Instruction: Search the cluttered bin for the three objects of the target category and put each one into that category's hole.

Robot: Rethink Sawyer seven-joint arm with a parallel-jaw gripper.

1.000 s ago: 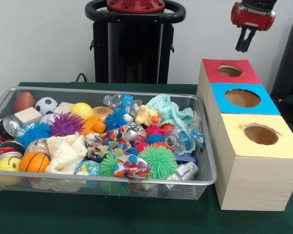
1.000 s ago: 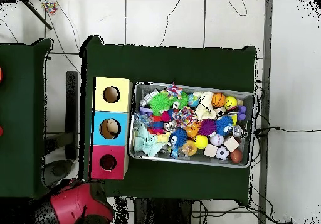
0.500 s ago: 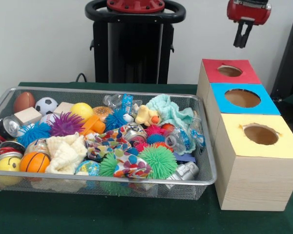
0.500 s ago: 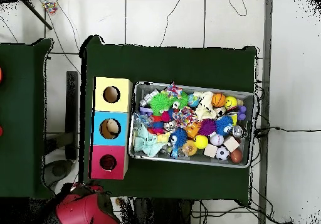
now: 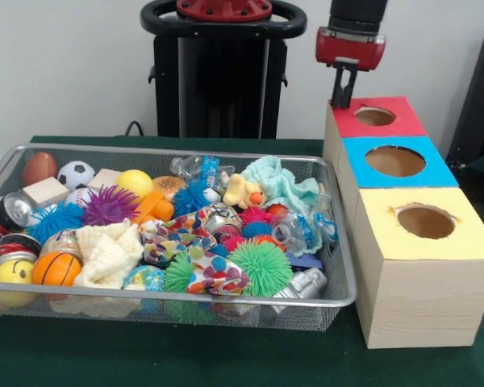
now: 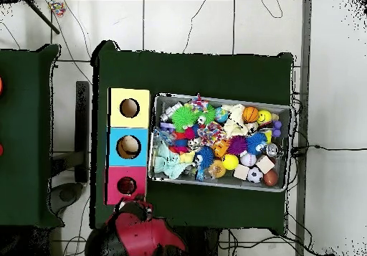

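Observation:
A wire mesh bin (image 5: 339, 300) (image 6: 289, 147) holds a mixed heap: spiky balls such as a green one (image 5: 261, 266) and a purple one (image 5: 109, 205), sports balls like a small basketball (image 5: 56, 268), crushed cans (image 5: 16, 210), cloths (image 5: 113, 251) and clear plastic bottles (image 5: 294, 232). Beside it stand three wooden boxes with round holes, topped red (image 5: 403, 125) (image 6: 113, 178), blue (image 5: 431, 173) (image 6: 115, 147) and yellow (image 5: 468, 242) (image 6: 117, 97). My gripper (image 5: 342, 95) hangs at the red box's far corner on the bin side, carrying nothing.
Green cloth (image 5: 81, 355) covers the table around bin and boxes. The red arm head (image 6: 140, 233) shows at the table edge below the red box in the overhead view. A black object (image 5: 480, 97) stands behind the boxes at the right.
The gripper has swung from above and beyond the red box leftward and down to that box's far corner. The row of boxes looks shifted very slightly. The bin's contents are unchanged.

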